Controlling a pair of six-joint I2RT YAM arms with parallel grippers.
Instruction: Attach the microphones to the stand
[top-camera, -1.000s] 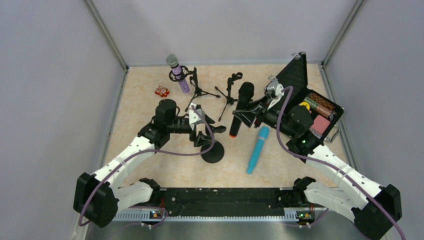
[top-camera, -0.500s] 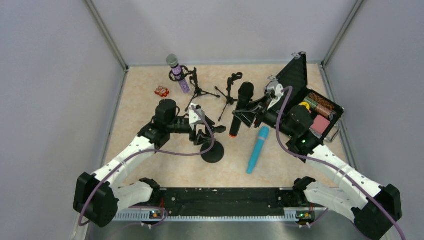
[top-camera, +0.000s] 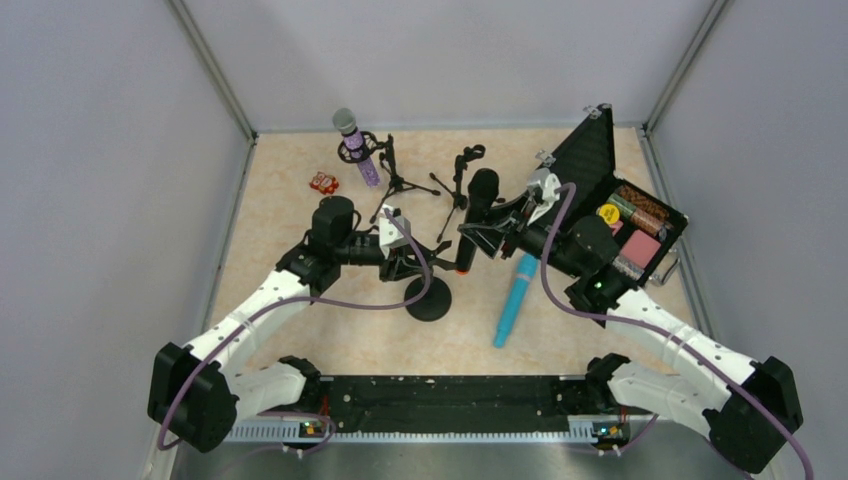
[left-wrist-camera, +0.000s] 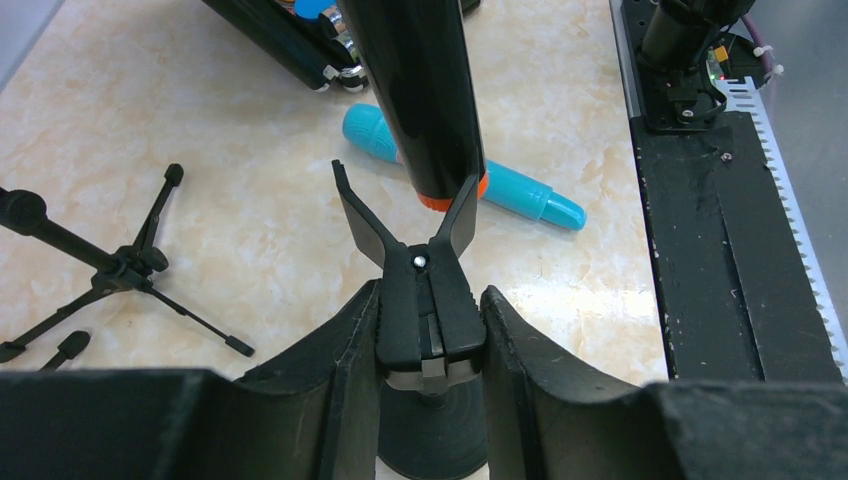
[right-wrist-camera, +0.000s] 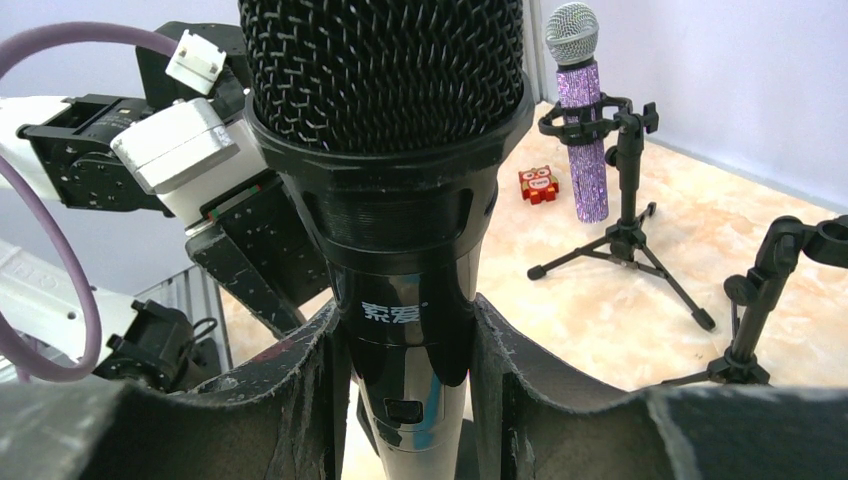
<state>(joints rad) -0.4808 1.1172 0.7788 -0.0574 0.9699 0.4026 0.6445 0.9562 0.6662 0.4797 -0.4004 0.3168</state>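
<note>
Far beyond the left pincer (left-wrist-camera: 428, 340) and to its left, the purple mic (top-camera: 358, 150) stands in the ring of a tripod (top-camera: 392, 178). A small red toy (top-camera: 323, 182) lies on the table (top-camera: 280, 210) beside it. The left pincer is closed on the handles of a clip (left-wrist-camera: 425, 285), whose prongs are spread in a V above a round base (top-camera: 428, 302). Just ahead of this pincer the black mic (top-camera: 474, 225) hangs tilted, its orange end right at the clip's right prong. The right pincer (right-wrist-camera: 405, 370) grips this mic by the body, below the mesh head. On the near side of the right pincer, the turquoise mic (top-camera: 513, 300) lies flat on the table. An open case (top-camera: 592, 150) sits to that pincer's right.
</note>
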